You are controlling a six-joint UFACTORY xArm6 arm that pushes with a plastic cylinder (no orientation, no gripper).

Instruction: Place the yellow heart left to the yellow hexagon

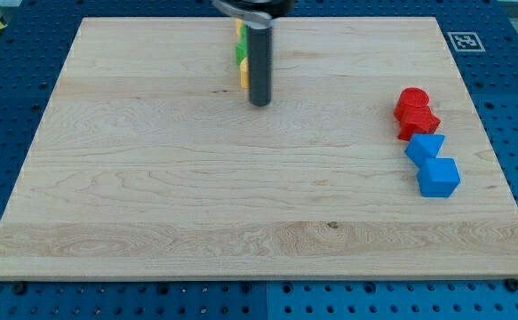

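Observation:
My rod comes down from the view's top, and my tip (259,103) rests on the wooden board (152,196) in its upper middle. Just left of the rod, mostly hidden behind it, a small stack of blocks shows as slivers: a yellow block (239,29) at the top, a green block (240,50) below it, and another yellow block (243,74) lowest. Their shapes cannot be made out, so I cannot tell which is the heart or the hexagon. My tip is right next to the lower yellow block, on its right and slightly below.
At the view's right, two red blocks (413,101) (418,123) and two blue blocks (426,148) (438,176) sit in a tight column. A black-and-white marker (464,41) lies off the board's top right corner. The board sits on a blue perforated table.

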